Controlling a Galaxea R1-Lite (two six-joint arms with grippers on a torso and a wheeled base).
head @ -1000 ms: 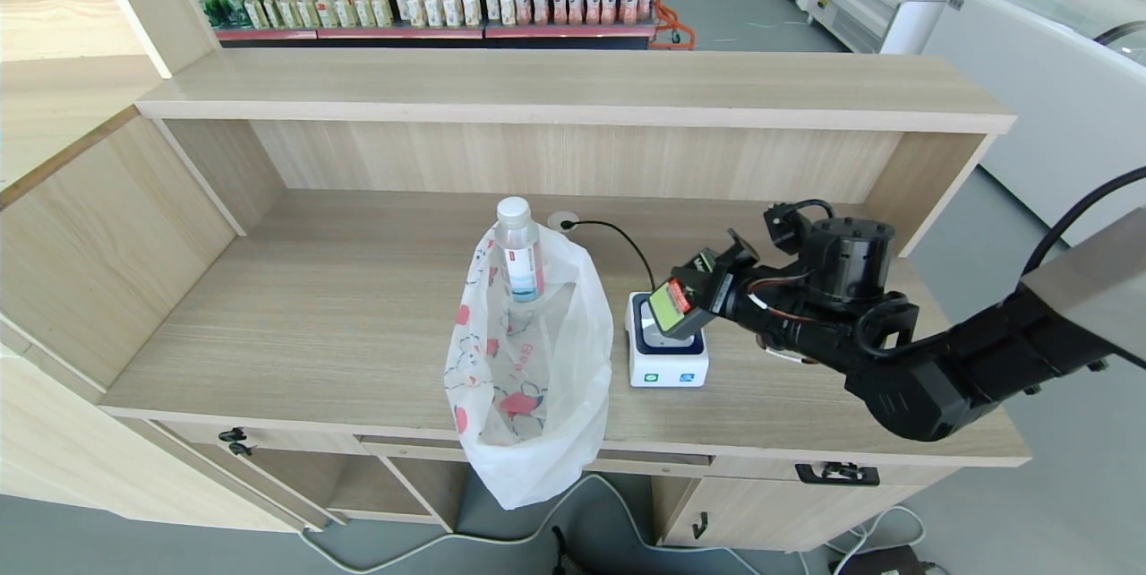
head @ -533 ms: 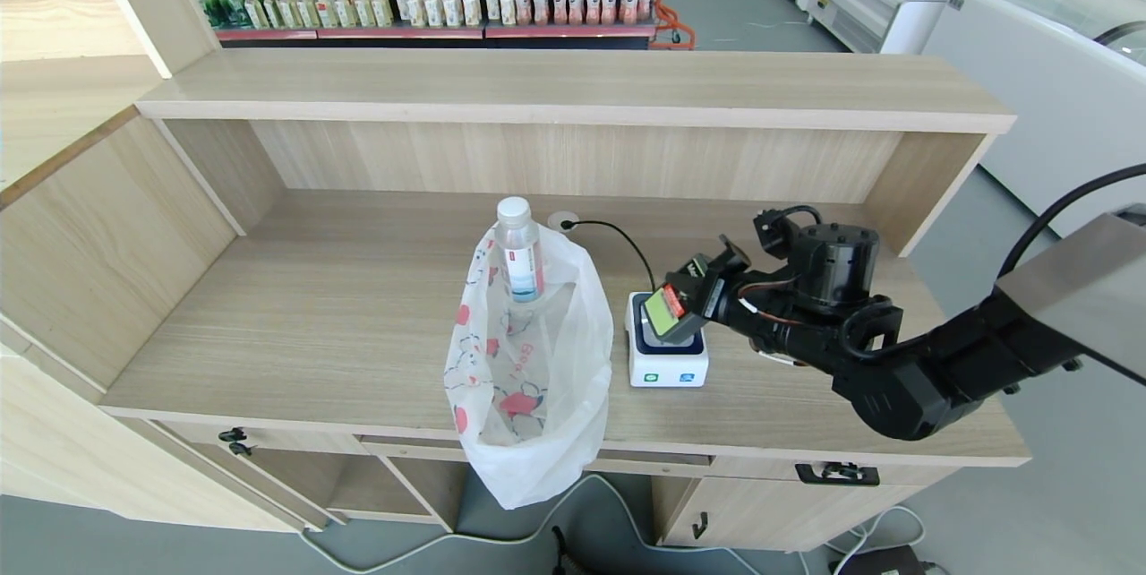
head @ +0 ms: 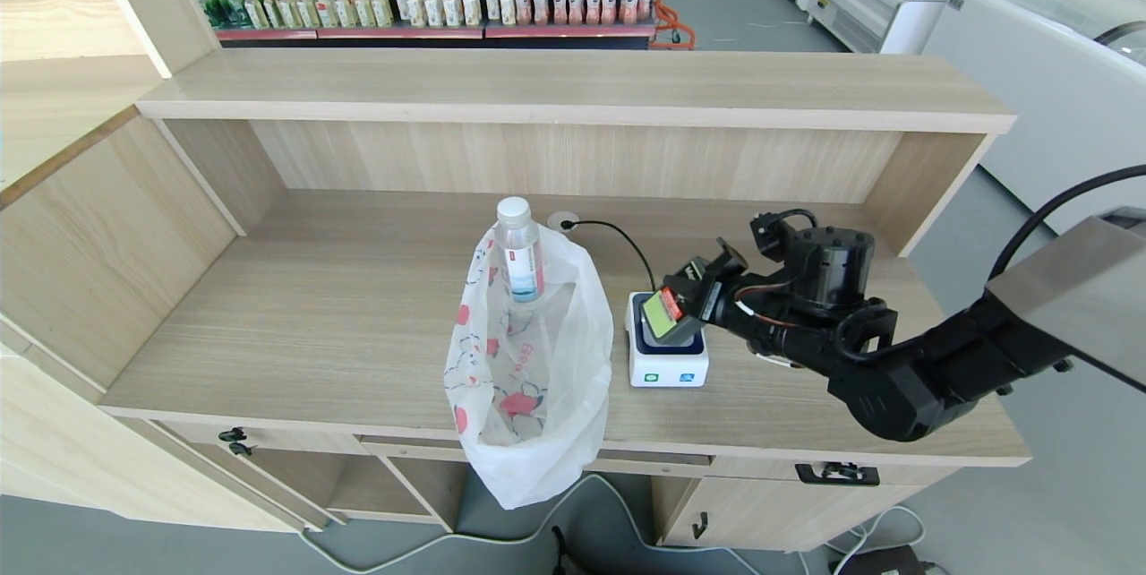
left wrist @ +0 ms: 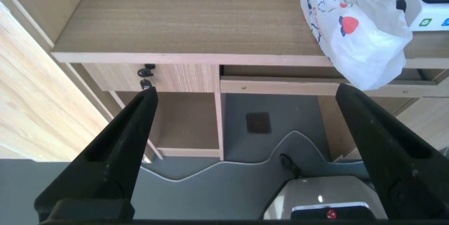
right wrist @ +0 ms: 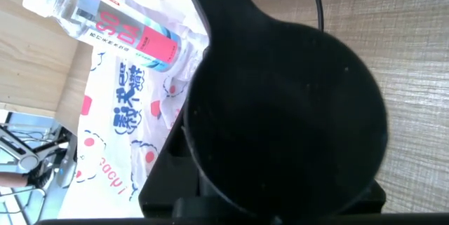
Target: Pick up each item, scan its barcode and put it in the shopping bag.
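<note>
My right gripper (head: 678, 302) is shut on a small green-and-red item (head: 661, 315), held tilted just above the white barcode scanner (head: 667, 366) on the counter. Left of the scanner stands the white printed shopping bag (head: 528, 378), its mouth open, with a clear water bottle (head: 519, 254) upright inside. The right wrist view shows the bottle (right wrist: 105, 18) and the bag (right wrist: 126, 127) behind a dark round shape close to the lens. My left gripper (left wrist: 247, 93) hangs open in front of the counter, above its edge, with nothing between its fingers (left wrist: 119, 155).
A black cable (head: 627, 248) runs from the scanner to a hole in the counter (head: 313, 315). A raised wooden shelf (head: 573, 87) walls the back and sides. Drawers and open compartments (left wrist: 182, 120) lie under the counter edge. Bare counter spreads left of the bag.
My right gripper has carried the item slightly leftward and down, staying over the scanner. The bag and bottle have not moved.
</note>
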